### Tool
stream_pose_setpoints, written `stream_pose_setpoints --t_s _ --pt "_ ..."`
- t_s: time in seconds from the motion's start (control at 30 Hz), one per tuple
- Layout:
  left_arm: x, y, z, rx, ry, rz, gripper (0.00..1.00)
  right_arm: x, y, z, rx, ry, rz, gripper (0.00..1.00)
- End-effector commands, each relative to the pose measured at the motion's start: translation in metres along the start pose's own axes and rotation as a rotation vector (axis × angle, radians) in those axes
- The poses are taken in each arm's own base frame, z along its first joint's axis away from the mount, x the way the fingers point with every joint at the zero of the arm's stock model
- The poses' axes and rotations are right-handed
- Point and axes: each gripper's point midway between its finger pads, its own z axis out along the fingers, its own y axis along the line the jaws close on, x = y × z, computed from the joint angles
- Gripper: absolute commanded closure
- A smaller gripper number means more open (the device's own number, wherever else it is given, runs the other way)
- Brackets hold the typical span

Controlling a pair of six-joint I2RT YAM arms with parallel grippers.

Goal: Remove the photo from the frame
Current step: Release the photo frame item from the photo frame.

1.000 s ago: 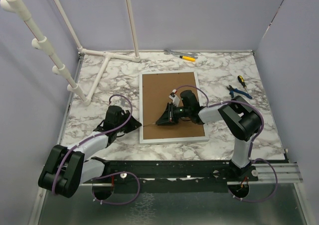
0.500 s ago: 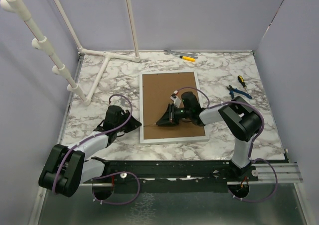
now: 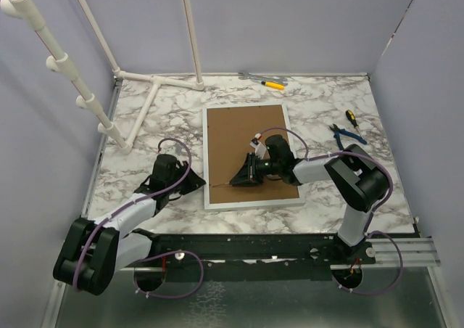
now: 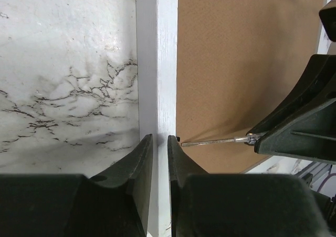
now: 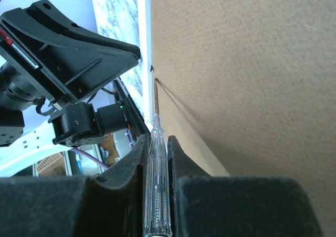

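Your right claw (image 5: 156, 140) pinches a clear-handled screwdriver (image 5: 157, 187), its tip at the backing board (image 3: 243, 132)'s left edge. Your left claw (image 4: 157, 142), nearly closed and empty, sits over the face-down frame (image 4: 157, 64)'s rail. The photo is hidden, presumably beneath. Levering hard could make the tip slip or gouge the print.

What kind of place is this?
Probably a robot testing booth: two robot arms bolted at a marble-look table, plain lilac walls boxing it in, and pliers and a black-and-yellow screwdriver lying ready.
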Motion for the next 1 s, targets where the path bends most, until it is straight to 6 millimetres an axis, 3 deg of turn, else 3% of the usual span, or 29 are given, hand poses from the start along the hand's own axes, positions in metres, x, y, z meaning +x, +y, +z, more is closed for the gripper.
stream_pose_setpoints --t_s 0.0,0.27,0.7,0.97 --pt "0.007 0.004 -0.003 -0.009 0.010 -0.006 0.80 0.007 -0.013 -0.004 0.043 0.008 0.017 1.00" --pt "0.014 0.002 0.001 0.018 0.044 -0.012 0.75 0.001 -0.009 0.003 0.004 0.010 0.023 1.00" --pt "0.017 0.003 0.004 0.026 0.061 -0.010 0.81 -0.002 -0.008 0.011 -0.027 0.019 0.046 0.99" --pt "0.017 0.003 0.004 0.025 0.060 -0.008 0.82 -0.004 -0.010 0.004 0.006 -0.011 0.052 1.00"
